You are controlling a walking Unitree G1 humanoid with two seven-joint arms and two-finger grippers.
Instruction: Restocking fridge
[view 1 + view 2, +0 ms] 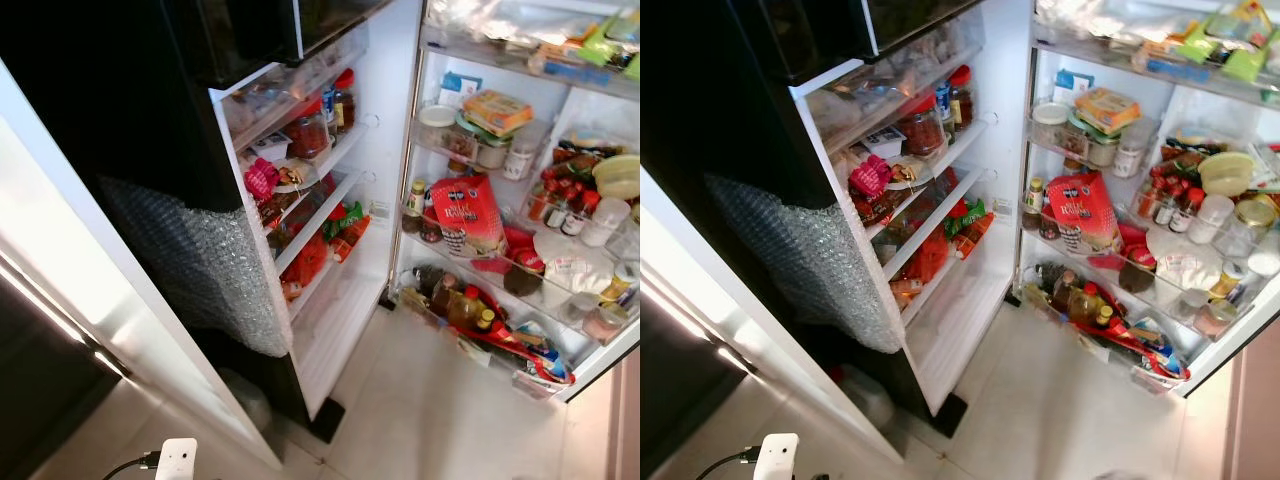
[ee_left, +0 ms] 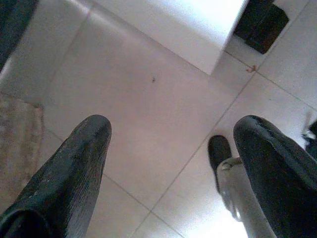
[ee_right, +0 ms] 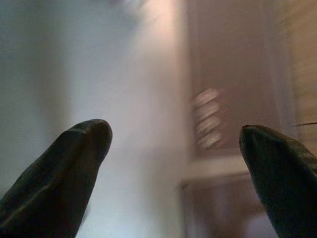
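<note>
Far left, a white charger block [image 1: 176,458] with a black cable sits well above the floor. The fridge body is on the left, its shelves packed: red-lidded jars [image 1: 308,128] up top, a pink packet [image 1: 262,178] below, orange and green packets [image 1: 345,225] lower down. The bottom of the fridge body looks bare, likely the spot with room left. Bubble wrap [image 1: 200,260] covers the dark panel beside the fridge body, probably as padding.

To the right, the open fridge [image 1: 400,150] door is crowded: tubs [image 1: 470,135] on the upper shelf, a red bag [image 1: 468,212] standing at the middle shelf's front edge, bottles [image 1: 462,308] along the low shelf, small jars [image 1: 585,215] far right.

The left gripper [image 2: 171,134] hangs over the floor tiles [image 2: 148,124], fingers spread wide, nothing between them. The right gripper [image 3: 176,144] is also spread and empty; its view is blurred.

No item to restock is in hand, so fetching one seems to be the next step.
</note>
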